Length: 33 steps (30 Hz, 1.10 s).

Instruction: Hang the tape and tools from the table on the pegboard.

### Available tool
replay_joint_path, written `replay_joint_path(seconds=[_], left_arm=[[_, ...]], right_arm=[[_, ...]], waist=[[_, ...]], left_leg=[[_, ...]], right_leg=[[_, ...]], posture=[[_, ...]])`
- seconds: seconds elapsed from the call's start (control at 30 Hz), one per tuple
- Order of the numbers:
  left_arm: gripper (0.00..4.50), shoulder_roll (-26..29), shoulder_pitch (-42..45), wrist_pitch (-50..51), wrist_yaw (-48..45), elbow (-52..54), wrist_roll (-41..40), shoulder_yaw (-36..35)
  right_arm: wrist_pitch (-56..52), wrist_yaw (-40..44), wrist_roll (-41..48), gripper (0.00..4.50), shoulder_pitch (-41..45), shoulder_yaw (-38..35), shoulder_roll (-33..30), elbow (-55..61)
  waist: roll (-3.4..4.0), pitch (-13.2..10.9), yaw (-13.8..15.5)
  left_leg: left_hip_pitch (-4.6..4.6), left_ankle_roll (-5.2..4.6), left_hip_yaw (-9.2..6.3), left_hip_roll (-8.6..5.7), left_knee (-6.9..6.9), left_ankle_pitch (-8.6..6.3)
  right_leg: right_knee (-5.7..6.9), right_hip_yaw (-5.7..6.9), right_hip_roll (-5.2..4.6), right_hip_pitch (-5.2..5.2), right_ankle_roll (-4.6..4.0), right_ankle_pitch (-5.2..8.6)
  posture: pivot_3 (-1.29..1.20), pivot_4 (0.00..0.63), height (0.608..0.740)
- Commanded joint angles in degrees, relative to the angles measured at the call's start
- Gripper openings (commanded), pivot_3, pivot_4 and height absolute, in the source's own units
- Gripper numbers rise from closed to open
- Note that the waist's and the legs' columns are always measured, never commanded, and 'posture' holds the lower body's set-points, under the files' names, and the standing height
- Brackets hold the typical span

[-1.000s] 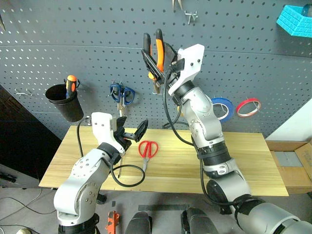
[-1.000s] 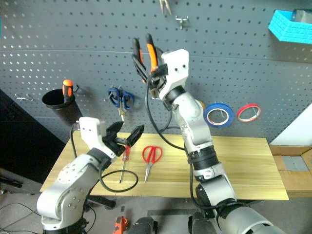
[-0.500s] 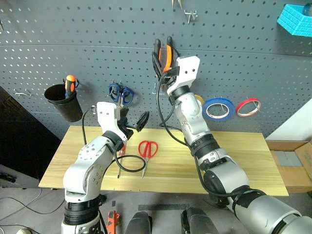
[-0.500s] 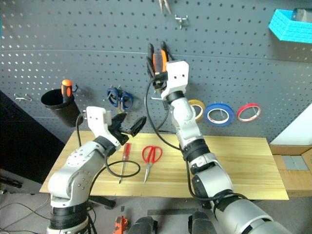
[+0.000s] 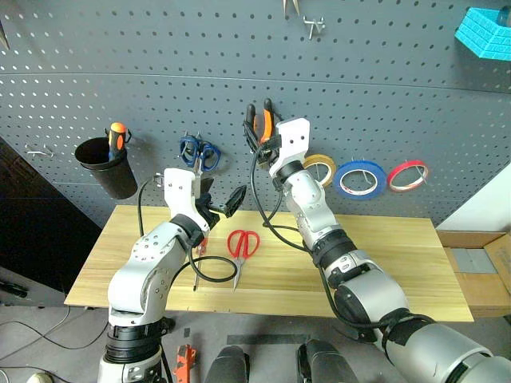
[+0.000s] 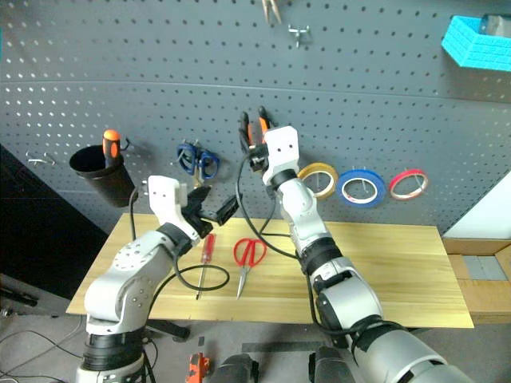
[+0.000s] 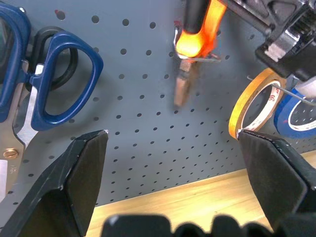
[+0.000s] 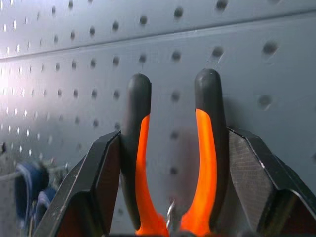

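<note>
On the pegboard (image 5: 120, 72), the blue tape (image 5: 359, 177) already hangs from a hook. The right gripper (image 5: 267, 142) is clamped on the pliers (image 5: 259, 128), handles up, at a hook on the board; hanging appears unfinished. The left gripper (image 5: 217, 201) hangs wide open and empty above the table (image 5: 399, 263), where the red scissors (image 5: 242, 246) and red screwdriver (image 6: 204, 255) remain.

Three tape rings (image 5: 366, 178) (yellow, blue, red), two scissors (image 5: 243, 243), two screwdrivers (image 6: 204, 262).
</note>
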<state>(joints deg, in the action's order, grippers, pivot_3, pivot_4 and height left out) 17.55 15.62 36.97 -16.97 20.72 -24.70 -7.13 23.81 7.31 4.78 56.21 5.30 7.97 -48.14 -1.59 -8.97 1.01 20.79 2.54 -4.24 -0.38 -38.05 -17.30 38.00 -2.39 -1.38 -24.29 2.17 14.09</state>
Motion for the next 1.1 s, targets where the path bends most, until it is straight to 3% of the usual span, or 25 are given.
replay_joint_path(seconds=[0.03, 0.13, 0.17, 0.47, 0.63, 0.77, 0.93, 1.1], left_arm=[[4.50, 0.7, 0.7, -1.4, -0.6, 0.9, 0.0, -0.7], [4.50, 0.9, 0.5, -1.5, -0.8, 0.6, 0.2, -0.3], [4.50, 1.0, 0.3, -1.5, -1.0, 0.6, 0.2, -0.2], [4.50, 0.5, -5.6, -1.9, -2.2, 1.2, 0.6, 1.3], [4.50, -0.5, -9.3, -3.0, 0.8, -1.7, 4.9, 4.1], [4.50, -2.8, -10.3, -4.7, 3.5, -8.7, 10.4, 9.3], [4.50, -7.6, -8.9, -6.5, 9.8, -19.0, 16.6, 11.3], [4.50, -10.7, -5.9, -7.3, 11.2, -29.2, 19.7, 13.2]], right_arm=[[-1.6, 1.5, -1.2, 3.43, -2.3, 1.5, 2.9, 2.0], [-2.6, 2.7, -1.6, 4.40, -3.2, 1.6, 1.4, 4.6], [-3.0, 2.8, -1.8, 4.45, -3.6, 1.6, 0.7, 5.7], [-13.1, 12.2, 0.1, 4.45, -13.5, 2.0, -6.9, 24.7], [-26.0, 24.8, 7.7, 4.45, -19.8, 3.4, -13.1, 39.3], [-33.3, 37.3, 12.5, 4.45, -26.3, 7.1, -21.5, 50.6], [-29.7, 44.2, 9.8, 4.45, -31.0, 11.8, -25.5, 50.6], [-20.5, 51.7, 5.5, 4.45, -33.5, 15.6, -28.9, 42.6]], waist=[[0.00, 0.0, -0.1], [0.00, 0.0, -0.1], [0.00, 0.0, -0.1], [0.02, 0.0, -0.1], [0.10, -0.1, -0.1], [0.19, -0.1, -0.1], [0.18, -0.1, -0.6], [0.17, -0.1, -1.1]], left_leg=[[0.00, 0.00, 0.00, 0.00, 0.00, 0.00], [0.00, 0.00, 0.00, 0.00, 0.00, 0.00], [0.00, 0.00, 0.00, 0.01, 0.00, 0.00], [0.03, -0.03, -0.03, 0.05, 0.00, -0.02], [0.03, -0.20, -0.05, 0.06, -0.01, -0.11], [-0.03, -0.26, -0.08, 0.02, -0.02, -0.15], [-0.06, -0.27, -0.08, -0.02, -0.08, -0.15], [-0.08, -0.27, -0.07, -0.05, -0.12, -0.15]], right_leg=[[0.00, 0.00, 0.00, 0.00, 0.00, 0.00], [0.00, 0.00, 0.01, 0.00, 0.00, 0.00], [0.00, 0.00, 0.01, 0.00, 0.00, 0.00], [-0.04, 0.00, -0.03, 0.01, 0.00, 0.00], [-0.04, 0.02, -0.05, 0.03, 0.00, 0.00], [-0.09, 0.07, -0.03, 0.14, 0.01, 0.00], [-0.07, 0.09, 0.00, 0.18, 0.01, 0.00], [-0.06, 0.08, 0.00, 0.23, 0.02, 0.00]], posture=[[0.16, 0.130, 0.740], [0.16, 0.130, 0.740], [0.16, 0.130, 0.740], [0.11, 0.134, 0.740], [0.08, 0.137, 0.740], [0.06, 0.138, 0.740], [0.04, 0.145, 0.740], [0.04, 0.155, 0.740]])
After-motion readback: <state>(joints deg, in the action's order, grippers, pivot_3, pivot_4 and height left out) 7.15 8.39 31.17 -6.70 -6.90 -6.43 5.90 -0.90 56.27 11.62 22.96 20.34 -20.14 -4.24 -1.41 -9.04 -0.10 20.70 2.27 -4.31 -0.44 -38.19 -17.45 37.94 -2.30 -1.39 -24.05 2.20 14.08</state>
